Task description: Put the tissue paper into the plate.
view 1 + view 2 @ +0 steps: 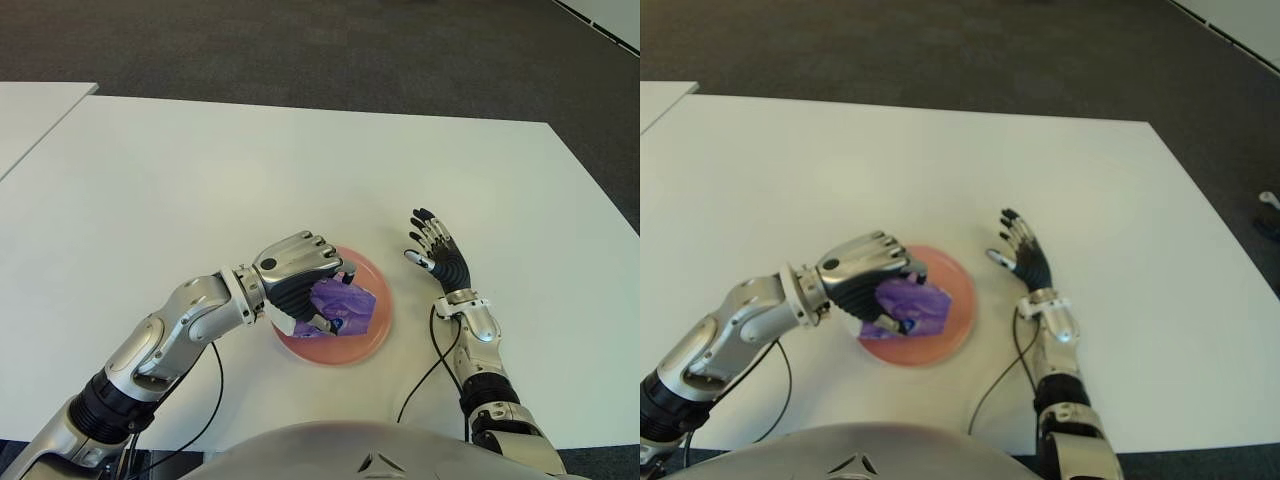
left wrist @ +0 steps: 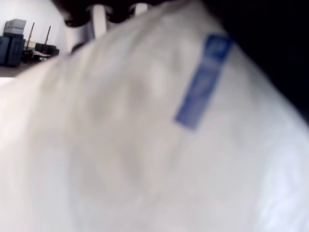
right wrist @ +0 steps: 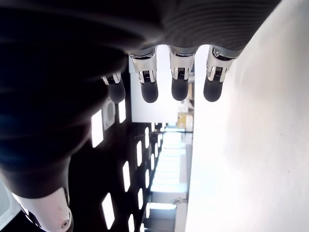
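Observation:
A purple tissue pack [image 1: 345, 306] is over the pink plate [image 1: 370, 342] near the table's front edge. My left hand [image 1: 300, 278] is curled around the pack from its left side, fingers wrapped over the top, holding it above the plate's middle. In the left wrist view the pack's pale wrapper with a blue label [image 2: 203, 79] fills the picture up close. My right hand [image 1: 437, 252] is to the right of the plate, fingers spread and holding nothing; its fingertips [image 3: 149, 92] show straight in the right wrist view.
The white table [image 1: 200, 180] stretches wide behind and to the left of the plate. A second white table [image 1: 30, 110] stands at the far left. Dark carpet lies beyond the far edge. Black cables [image 1: 430, 370] run near my arms at the front.

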`<state>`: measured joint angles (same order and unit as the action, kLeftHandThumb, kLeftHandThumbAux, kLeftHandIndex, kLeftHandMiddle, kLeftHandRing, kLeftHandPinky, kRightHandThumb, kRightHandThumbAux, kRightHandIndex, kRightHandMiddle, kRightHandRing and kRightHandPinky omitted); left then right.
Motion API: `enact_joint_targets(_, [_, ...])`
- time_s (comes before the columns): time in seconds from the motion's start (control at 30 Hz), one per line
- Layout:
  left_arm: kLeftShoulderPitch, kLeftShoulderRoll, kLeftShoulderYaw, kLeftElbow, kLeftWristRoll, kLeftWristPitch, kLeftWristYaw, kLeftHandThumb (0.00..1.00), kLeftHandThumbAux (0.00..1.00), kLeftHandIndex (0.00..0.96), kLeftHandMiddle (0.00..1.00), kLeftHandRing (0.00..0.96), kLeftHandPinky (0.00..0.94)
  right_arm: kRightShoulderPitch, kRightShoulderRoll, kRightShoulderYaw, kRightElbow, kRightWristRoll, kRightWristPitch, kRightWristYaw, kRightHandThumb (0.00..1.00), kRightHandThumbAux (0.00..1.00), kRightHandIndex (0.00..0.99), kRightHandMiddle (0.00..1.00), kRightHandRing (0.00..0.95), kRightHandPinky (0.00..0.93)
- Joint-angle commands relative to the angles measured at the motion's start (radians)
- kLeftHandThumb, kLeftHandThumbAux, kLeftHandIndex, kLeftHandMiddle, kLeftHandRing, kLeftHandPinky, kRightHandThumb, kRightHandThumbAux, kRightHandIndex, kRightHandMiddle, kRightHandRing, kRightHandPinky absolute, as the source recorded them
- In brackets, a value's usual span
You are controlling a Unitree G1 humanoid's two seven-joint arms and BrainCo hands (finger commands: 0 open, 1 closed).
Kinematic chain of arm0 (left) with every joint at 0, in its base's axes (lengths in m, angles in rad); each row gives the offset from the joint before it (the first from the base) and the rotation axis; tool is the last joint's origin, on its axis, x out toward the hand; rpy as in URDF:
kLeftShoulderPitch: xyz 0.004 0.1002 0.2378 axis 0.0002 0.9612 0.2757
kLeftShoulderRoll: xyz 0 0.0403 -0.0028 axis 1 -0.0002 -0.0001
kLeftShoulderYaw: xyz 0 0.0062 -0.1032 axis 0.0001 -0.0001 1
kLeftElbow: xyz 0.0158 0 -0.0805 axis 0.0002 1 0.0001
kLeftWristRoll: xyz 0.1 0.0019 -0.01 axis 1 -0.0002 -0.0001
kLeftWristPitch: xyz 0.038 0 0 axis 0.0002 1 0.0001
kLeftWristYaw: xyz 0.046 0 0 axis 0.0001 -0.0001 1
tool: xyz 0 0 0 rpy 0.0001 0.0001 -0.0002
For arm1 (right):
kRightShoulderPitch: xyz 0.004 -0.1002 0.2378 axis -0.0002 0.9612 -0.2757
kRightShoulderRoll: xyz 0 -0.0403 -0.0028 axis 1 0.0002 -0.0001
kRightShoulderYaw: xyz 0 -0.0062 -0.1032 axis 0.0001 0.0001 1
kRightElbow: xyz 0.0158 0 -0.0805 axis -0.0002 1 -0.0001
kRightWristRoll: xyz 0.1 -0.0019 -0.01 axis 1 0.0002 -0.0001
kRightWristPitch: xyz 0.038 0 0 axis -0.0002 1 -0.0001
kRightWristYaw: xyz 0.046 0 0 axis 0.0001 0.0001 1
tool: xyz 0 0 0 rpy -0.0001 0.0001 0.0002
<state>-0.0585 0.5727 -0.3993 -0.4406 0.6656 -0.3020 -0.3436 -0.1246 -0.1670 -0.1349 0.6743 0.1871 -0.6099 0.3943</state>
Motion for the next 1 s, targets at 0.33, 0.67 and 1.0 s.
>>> enact_joint_targets(0.33, [-0.038,-0.027,0.017,0.149,0.314,-0.14,0.357,0.747,0.698,0.442,0.855,0.861,0.867,0.108,0.044,0.016,0.094,-0.005,0.095,-0.004,0.0,0.732,0.0,0.0,0.0,0.0])
enact_joint_targets(0.67, [-0.057,-0.045,0.012,0.234,0.376,-0.188,0.546,0.746,0.698,0.442,0.857,0.861,0.868,0.108,0.046,0.017,0.089,-0.006,0.102,-0.01,0.0,0.729,0.0,0.0,0.0,0.0])
enact_joint_targets(1.0, [-0.063,-0.059,0.015,0.272,0.382,-0.192,0.616,0.746,0.698,0.442,0.857,0.86,0.863,0.11,0.045,0.021,0.081,-0.008,0.119,-0.014,0.0,0.725,0.0,0.0,0.0,0.0])
